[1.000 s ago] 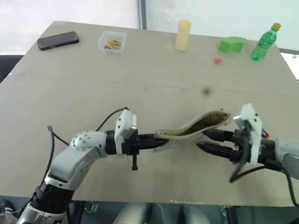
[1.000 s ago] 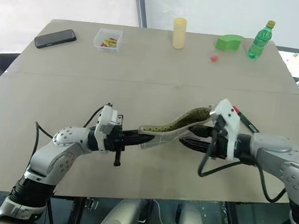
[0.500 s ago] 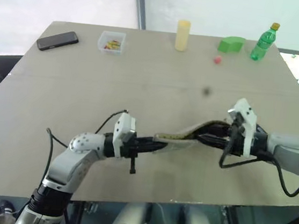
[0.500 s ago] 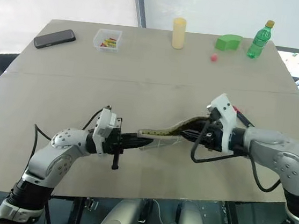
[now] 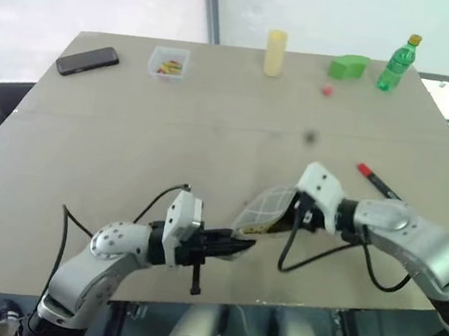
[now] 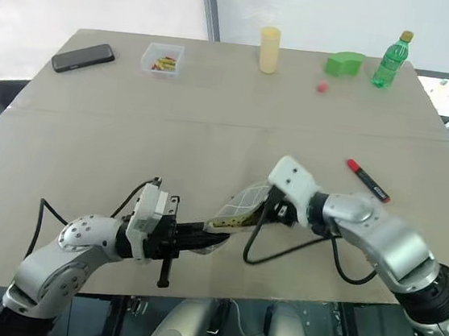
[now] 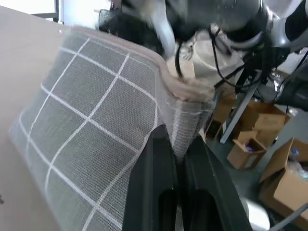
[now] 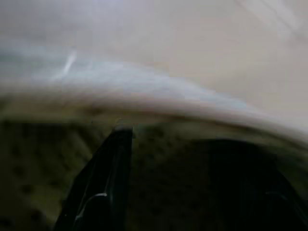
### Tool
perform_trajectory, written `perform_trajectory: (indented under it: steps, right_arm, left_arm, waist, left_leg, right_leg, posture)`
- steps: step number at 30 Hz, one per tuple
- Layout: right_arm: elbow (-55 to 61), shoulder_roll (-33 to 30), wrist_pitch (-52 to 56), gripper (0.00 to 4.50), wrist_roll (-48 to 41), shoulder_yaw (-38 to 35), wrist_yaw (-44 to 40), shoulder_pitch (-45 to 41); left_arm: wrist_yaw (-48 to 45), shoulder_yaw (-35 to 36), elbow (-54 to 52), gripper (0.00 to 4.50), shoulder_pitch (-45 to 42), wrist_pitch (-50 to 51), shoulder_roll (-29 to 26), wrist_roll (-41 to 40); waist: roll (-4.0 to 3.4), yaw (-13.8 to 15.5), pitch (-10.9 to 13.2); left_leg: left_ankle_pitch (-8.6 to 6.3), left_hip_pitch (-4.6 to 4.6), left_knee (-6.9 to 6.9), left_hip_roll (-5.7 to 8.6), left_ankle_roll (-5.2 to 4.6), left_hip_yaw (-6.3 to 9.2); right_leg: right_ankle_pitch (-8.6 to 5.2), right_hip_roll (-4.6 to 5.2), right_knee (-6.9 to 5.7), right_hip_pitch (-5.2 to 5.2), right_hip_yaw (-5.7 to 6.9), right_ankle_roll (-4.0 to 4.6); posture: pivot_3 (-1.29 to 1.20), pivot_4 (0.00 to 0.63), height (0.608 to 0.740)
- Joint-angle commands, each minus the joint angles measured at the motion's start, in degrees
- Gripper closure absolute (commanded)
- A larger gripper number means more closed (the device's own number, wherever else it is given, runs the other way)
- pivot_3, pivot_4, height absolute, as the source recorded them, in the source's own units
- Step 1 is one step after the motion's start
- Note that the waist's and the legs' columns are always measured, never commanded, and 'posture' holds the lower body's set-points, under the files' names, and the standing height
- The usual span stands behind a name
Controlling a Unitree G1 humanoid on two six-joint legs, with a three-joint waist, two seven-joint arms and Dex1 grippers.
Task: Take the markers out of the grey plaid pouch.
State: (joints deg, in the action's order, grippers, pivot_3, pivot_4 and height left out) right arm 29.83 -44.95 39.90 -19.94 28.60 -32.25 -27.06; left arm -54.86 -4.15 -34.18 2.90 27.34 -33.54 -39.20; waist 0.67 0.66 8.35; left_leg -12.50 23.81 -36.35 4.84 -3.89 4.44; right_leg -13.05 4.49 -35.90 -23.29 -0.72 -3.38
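Item: grey plaid pouch [image 5: 264,208], lifted, one edge clamped in your left gripper [image 5: 241,246]. Right gripper [image 6: 271,211] reaches inside, fingers apart. Next: close on a marker and withdraw it.

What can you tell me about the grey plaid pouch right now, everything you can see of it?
The grey plaid pouch is a soft fabric case, grey with thin white grid lines and a pale edge band, with olive-yellow lining inside its mouth. It is held up off the table near the front edge, tilted, between the two arms. The left gripper is shut on one end of it, pinching the fabric. The right gripper reaches into the open mouth at the other end, its fingers apart against the lining.
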Motion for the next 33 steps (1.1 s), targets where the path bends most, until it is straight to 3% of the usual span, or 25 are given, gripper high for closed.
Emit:
perform_trajectory:
  steps: [1, 5, 7, 10, 12, 18, 24, 29, 33]
  right_arm:
    - [-3.04, 1.21, -10.7, 2.01, 9.11, 2.76, -2.78, -0.98]
    - [-7.62, 1.23, -19.84, 2.01, 17.42, 4.72, -5.4, -0.1]
    - [-8.93, -0.14, -20.54, 2.01, 20.22, 4.87, -7.83, 0.35]
    - [-7.25, -3.33, -16.37, 2.01, 19.13, 2.5, -13.39, 1.14]
    - [-3.86, -9.44, -12.7, 2.01, 18.06, 0.56, -19.4, 1.77]
    - [3.74, -16.71, -2.71, 2.01, 11.36, -8.13, -26.85, 0.3]
    - [6.31, -12.23, 5.11, 2.01, 3.95, -17.67, -25.0, -1.77]
    - [9.11, -8.09, 21.23, 2.01, -11.31, -30.55, -23.33, -1.79]
    - [9.18, -5.86, 29.55, 2.01, -17.53, -35.29, -19.87, -1.74]
  left_arm:
    - [1.07, 2.17, -2.64, 4.5, -1.41, 1.32, -0.31, -3.79]
    - [-2.72, 3.22, 4.29, 4.5, -3.63, -1.1, -2.06, -1.28]
    - [-5.53, 3.73, 13.85, 4.5, -7.76, -3.77, -2.25, 1.18]
    - [-8.44, 4.72, 27.4, 4.5, -13.86, -7.43, -1.34, 3.37]
    - [-10.71, 5.14, 33.23, 4.5, -16.22, -9.49, -0.23, 3.64]
    - [-16.35, 5.35, 35.73, 4.5, -16.04, -10.45, 2.59, 1.54]
    - [-20.25, 4.61, 31.76, 4.5, -14.09, -5.56, 2.5, -2.02]
    - [-22.06, 4.57, 34.12, 4.5, -13.52, -14.39, 5.21, 2.01]
    - [-23.71, 4.42, 35.9, 4.5, -14.62, -20.42, 6.76, 4.36]
  waist:
    - [0.0, -0.05, 0.0]
    - [0.0, 0.22, 0.0]
    - [0.0, 0.33, 0.0]
    - [0.02, 0.51, -0.01]
    - [-0.02, 0.37, 0.01]
    - [0.16, 0.08, 0.03]
    - [0.16, 0.14, 0.03]
    - [0.18, 0.54, 0.03]
    - [0.17, 0.51, 0.04]
  left_leg:
    - [0.02, -0.02, 0.0, -0.03, 0.02, 0.0]
    - [0.2, -0.05, 0.0, -0.11, 0.32, 0.01]
    - [0.21, -0.06, -0.02, -0.1, 0.33, 0.01]
    - [0.21, -0.07, -0.09, -0.04, 0.32, 0.02]
    - [0.21, -0.05, -0.12, -0.05, 0.31, 0.02]
    - [0.12, 0.03, -0.03, -0.01, 0.22, 0.0]
    - [-0.02, 0.03, 0.01, -0.08, 0.02, 0.04]
    - [-0.02, 0.04, 0.0, -0.04, 0.0, 0.04]
    - [-0.06, 0.06, 0.0, -0.01, 0.0, 0.03]
  right_leg:
    - [0.0, -0.05, -0.01, 0.0, -0.01, 0.0]
    - [0.0, -0.19, -0.05, 0.01, 0.02, 0.01]
    - [0.0, -0.34, -0.04, 0.04, 0.09, 0.01]
    - [0.0, -0.39, -0.05, 0.07, 0.25, 0.01]
    - [0.01, -0.39, -0.04, 0.08, 0.26, 0.01]
    - [0.01, 0.0, 0.03, 0.0, -0.03, 0.0]
    - [0.01, -0.01, -0.01, -0.03, 0.0, 0.01]
    - [0.01, 0.06, 0.02, 0.01, 0.0, 0.02]
    - [0.01, 0.1, 0.04, 0.0, -0.02, 0.03]
  posture:
    - [0.0, 0.15, 0.74]
    - [0.0, 0.15, 0.74]
    - [0.0, 0.15, 0.74]
    - [0.0, 0.15, 0.74]
    - [0.0, 0.15, 0.74]
    - [0.0, 0.15, 0.74]
    - [0.0, 0.15, 0.74]
    - [0.0, 0.15, 0.74]
    - [0.0, 0.15, 0.74]
